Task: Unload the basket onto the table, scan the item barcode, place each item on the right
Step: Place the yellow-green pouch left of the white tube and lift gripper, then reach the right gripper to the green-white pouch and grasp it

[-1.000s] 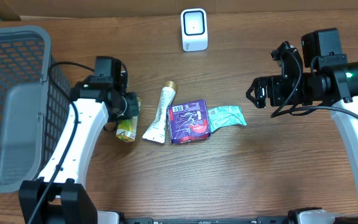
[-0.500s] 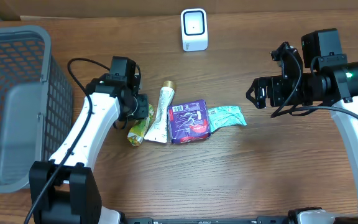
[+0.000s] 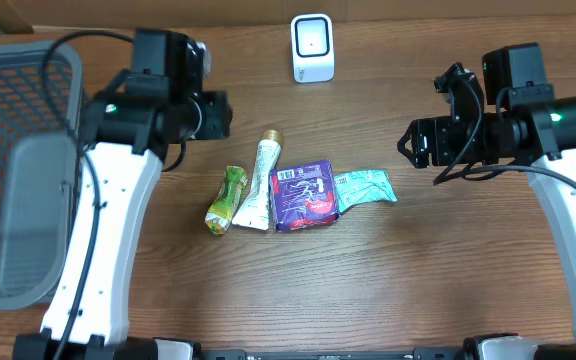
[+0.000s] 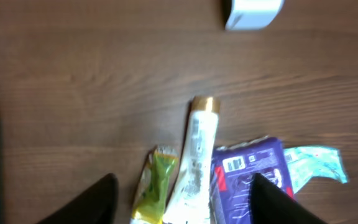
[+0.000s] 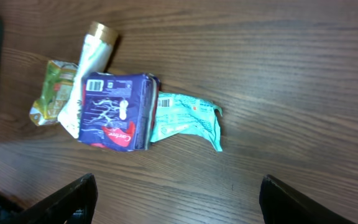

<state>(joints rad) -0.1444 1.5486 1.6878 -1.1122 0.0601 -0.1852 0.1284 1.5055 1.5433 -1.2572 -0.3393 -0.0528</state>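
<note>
Green pouch (image 3: 225, 200) beside white tube (image 3: 257, 185); left claw (image 3: 220, 115) spread, clear of both

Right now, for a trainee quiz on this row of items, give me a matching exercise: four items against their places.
Items:
1 purple packet
2 teal packet
3 white tube
4 yellow-green packet

Places:
A row end nearest the basket
B between yellow-green packet and purple packet
C row end farthest from the basket
D between white tube and teal packet

Pairs: 1-D; 2-C; 3-B; 4-A
</note>
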